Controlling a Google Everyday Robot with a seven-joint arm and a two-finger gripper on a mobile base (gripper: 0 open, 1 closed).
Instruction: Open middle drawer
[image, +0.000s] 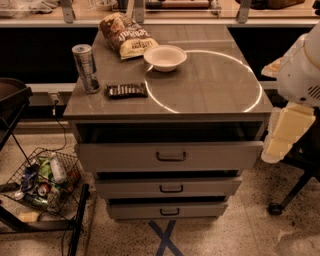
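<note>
The grey cabinet (210, 95) has three drawers, each with a small dark bar pull. The taller top drawer (170, 156) stands pulled out a little, with a dark gap above it. The middle drawer (170, 187) is the low front below it and sits further back than the top front. The bottom drawer (167, 211) looks alike. My white arm and cream gripper fingers show at the right edge, beside the cabinet's right corner. My gripper is open.
On the cabinet top stand a can (86, 67), a snack bag (125, 32), a white bowl (165, 57) and a dark wrapped bar (126, 90). A wire basket of bottles (42, 180) sits left on the floor. A chair wheel (275, 207) is at right, and a blue tape cross (165, 235) in front.
</note>
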